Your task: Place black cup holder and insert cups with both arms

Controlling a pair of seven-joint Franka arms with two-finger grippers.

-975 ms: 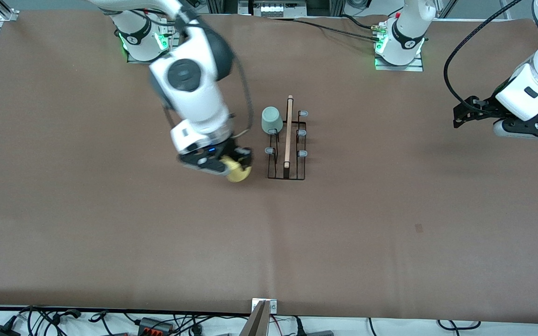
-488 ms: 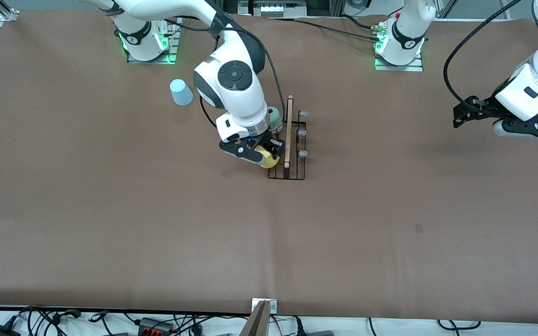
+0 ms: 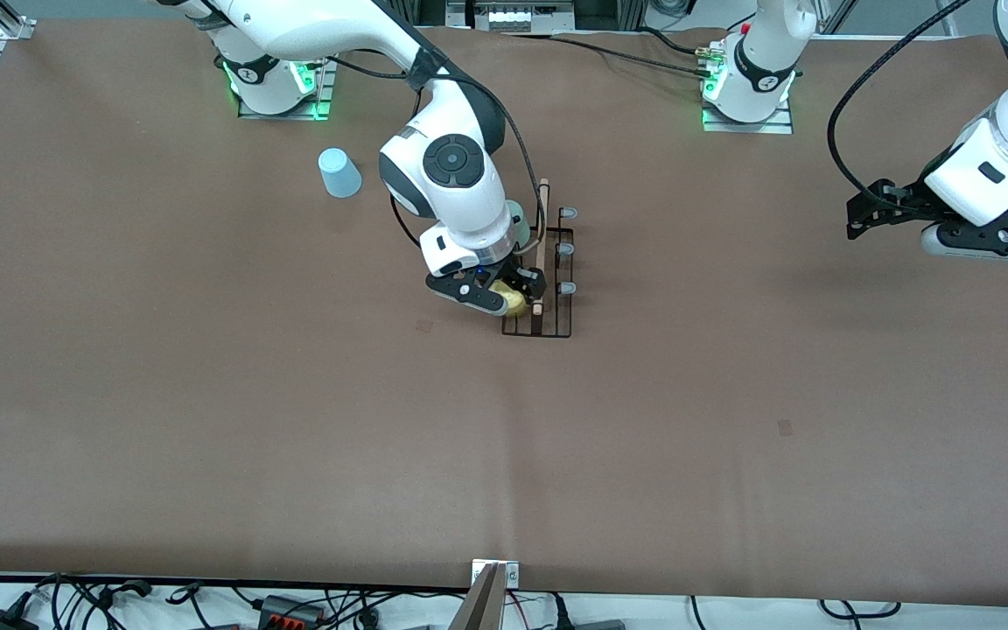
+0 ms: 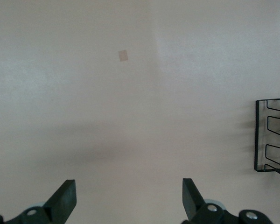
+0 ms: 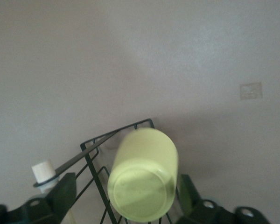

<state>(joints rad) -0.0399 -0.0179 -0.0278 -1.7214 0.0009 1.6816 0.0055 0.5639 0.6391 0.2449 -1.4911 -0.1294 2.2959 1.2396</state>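
Brown table [image 3: 206, 394] is carrying the rack [image 3: 539, 325] at its centre. Your right gripper [image 3: 514, 296] is releasing the yellow cup [image 3: 514, 304] over the rack's edge nearest the right arm. At the rack's 10 o'clock the blue cup [image 3: 339, 173] is standing. Your left gripper [image 4: 126, 200] is waiting, spread wide, over bare table.

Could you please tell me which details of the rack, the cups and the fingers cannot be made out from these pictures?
- Pale green cup: front view, mostly hidden by the right arm.
- Yellow cup: whether it sits on a peg; right wrist view, the cup covers it.
- Black cup holder: left wrist view, cut off by the edge.
- Left gripper: fingers' bases cut off.
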